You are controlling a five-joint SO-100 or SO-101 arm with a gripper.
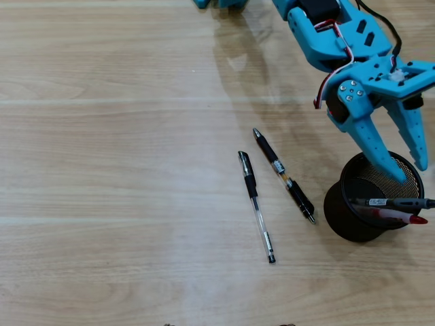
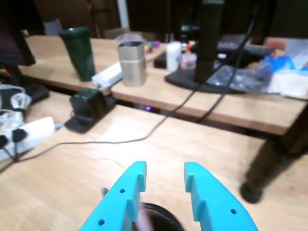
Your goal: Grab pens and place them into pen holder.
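Observation:
Two pens lie on the wooden table in the overhead view: a clear pen with black ends (image 1: 257,207) and, right of it, a mostly black pen with a clear middle (image 1: 283,174). The black mesh pen holder (image 1: 338,207) stands at the right edge. A dark pen (image 1: 397,202) and a red pen (image 1: 402,216) stick out of it to the right. My blue gripper (image 1: 412,172) hangs open over the holder's mouth with nothing between its fingers. In the wrist view the gripper (image 2: 164,168) is open above the holder's dark rim (image 2: 161,214).
The wrist view shows a cable (image 2: 120,140) across the table, a black charger block (image 2: 89,108), a metal cup (image 2: 132,62), a dark green cup (image 2: 78,52) and a monitor stand (image 2: 211,72) on desks beyond. The arm's body (image 1: 333,34) reaches in from the top right of the overhead view.

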